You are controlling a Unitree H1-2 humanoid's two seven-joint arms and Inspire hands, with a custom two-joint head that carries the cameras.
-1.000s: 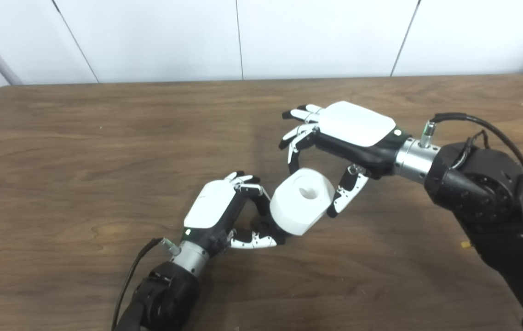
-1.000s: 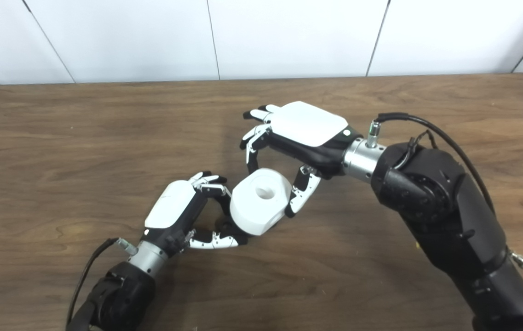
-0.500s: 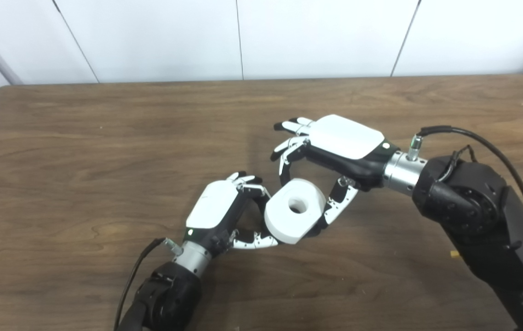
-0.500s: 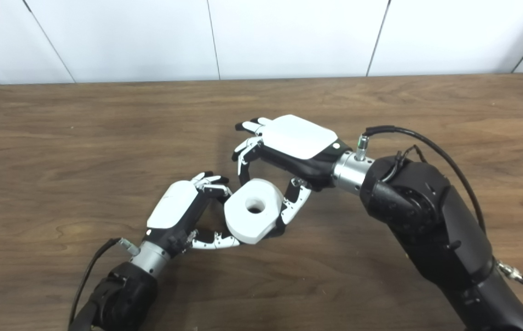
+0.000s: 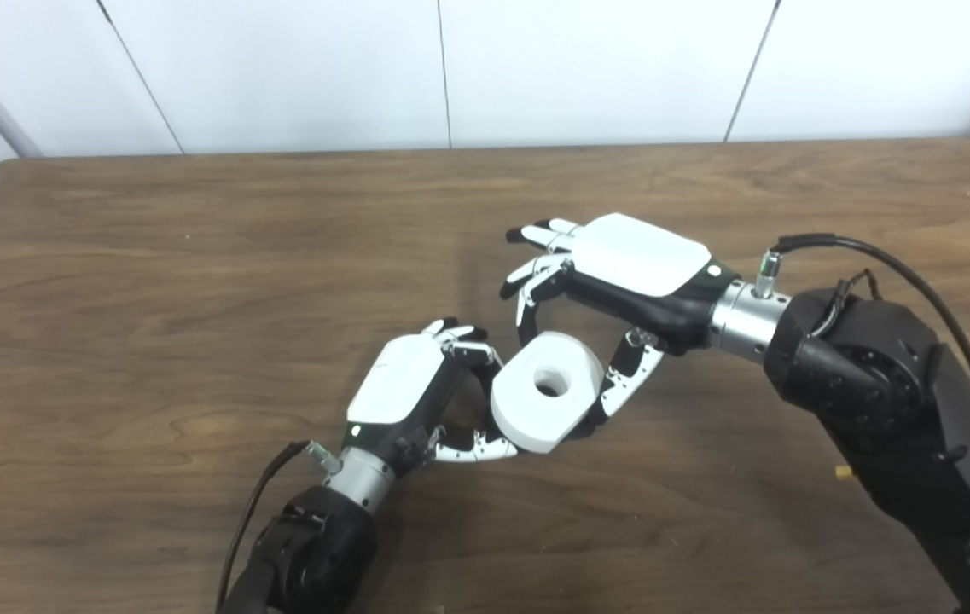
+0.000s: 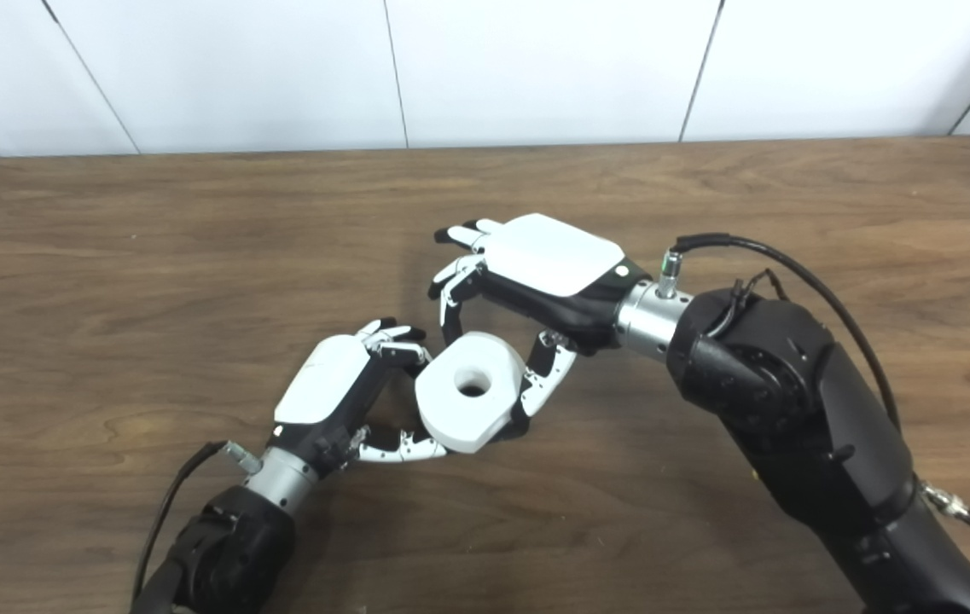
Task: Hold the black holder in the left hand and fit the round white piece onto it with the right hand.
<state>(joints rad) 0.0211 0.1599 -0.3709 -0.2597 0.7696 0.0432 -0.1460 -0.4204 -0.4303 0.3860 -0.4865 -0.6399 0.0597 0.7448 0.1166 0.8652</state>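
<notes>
The round white piece, a thick ring with a centre hole, sits low over the table between my two hands. My right hand is shut on it, fingers on its far-left side and thumb on its right side. My left hand is curled around the black holder, which is almost wholly hidden under the white piece. Only a dark edge shows at the piece's lower right. The same scene shows in the right eye view, with the white piece between the hands.
The brown wooden table runs back to a white panelled wall. Its far-left corner is rounded. A small yellowish speck lies by my right forearm. Cables run along both wrists.
My right hand has come down and toward my left hand with the white piece, which now lies flatter and lower against the left hand. In the last half second almost nothing moved.
</notes>
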